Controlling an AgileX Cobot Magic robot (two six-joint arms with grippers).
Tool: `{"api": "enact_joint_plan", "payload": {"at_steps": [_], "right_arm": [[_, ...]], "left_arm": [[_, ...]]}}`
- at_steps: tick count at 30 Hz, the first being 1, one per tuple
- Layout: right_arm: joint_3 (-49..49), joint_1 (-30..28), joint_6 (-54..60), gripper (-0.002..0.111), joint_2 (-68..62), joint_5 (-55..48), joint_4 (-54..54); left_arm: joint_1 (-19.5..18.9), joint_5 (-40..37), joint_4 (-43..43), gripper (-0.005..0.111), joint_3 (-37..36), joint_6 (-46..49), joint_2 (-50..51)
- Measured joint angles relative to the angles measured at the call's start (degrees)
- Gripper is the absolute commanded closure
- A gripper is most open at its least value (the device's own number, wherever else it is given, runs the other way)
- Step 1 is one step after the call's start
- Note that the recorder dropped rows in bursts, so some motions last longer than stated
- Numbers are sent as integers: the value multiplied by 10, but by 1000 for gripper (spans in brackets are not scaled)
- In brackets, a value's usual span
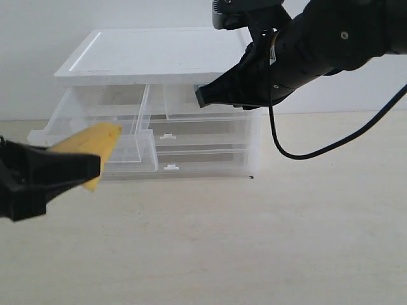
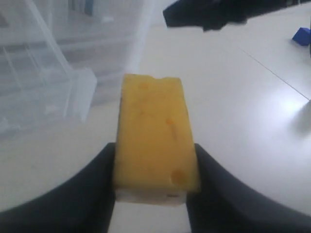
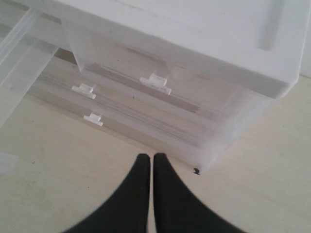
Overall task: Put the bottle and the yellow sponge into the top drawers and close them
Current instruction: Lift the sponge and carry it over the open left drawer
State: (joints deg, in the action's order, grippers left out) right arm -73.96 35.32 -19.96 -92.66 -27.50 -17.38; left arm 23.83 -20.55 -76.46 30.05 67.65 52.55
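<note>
My left gripper [image 1: 95, 166] [image 2: 154, 150] is high above the table at the left, shut on the yellow sponge [image 1: 92, 143] [image 2: 153, 141]. The sponge sticks out ahead of the fingers, just in front of the left top drawer [image 1: 95, 155], which is pulled far out. My right gripper [image 1: 202, 96] [image 3: 147, 158] is shut and empty. Its tips are just in front of the right top drawer [image 1: 184, 101] [image 3: 155, 80], which is nearly pushed in. The bottle is hidden; only a blurred bluish patch [image 2: 81, 6] shows through the chest's plastic.
The white-topped chest [image 1: 152, 54] stands at the back of the beige table, with two full-width drawers [image 1: 203, 152] shut below. A black cable [image 1: 305, 152] hangs from the right arm. A small blue block [image 2: 302, 36] lies far off on the table.
</note>
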Motion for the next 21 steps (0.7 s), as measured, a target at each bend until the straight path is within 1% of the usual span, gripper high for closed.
{"api": "enact_joint_plan", "payload": {"at_steps": [4, 6, 15, 17, 21], "right_arm": [[0, 0, 0, 108, 0, -7, 0], [0, 0, 0, 108, 0, -8, 0], [0, 0, 3, 108, 0, -13, 0], [0, 0, 3, 108, 0, -13, 1], [0, 0, 3, 108, 0, -16, 1]], "left_arm": [[0, 21, 41, 103, 48, -30, 16], [0, 44, 59, 103, 70, -49, 30], [-1, 121, 84, 103, 145, -62, 114], [-9, 129, 85, 103, 157, -62, 136], [-36, 136, 88, 103, 187, -62, 188]]}}
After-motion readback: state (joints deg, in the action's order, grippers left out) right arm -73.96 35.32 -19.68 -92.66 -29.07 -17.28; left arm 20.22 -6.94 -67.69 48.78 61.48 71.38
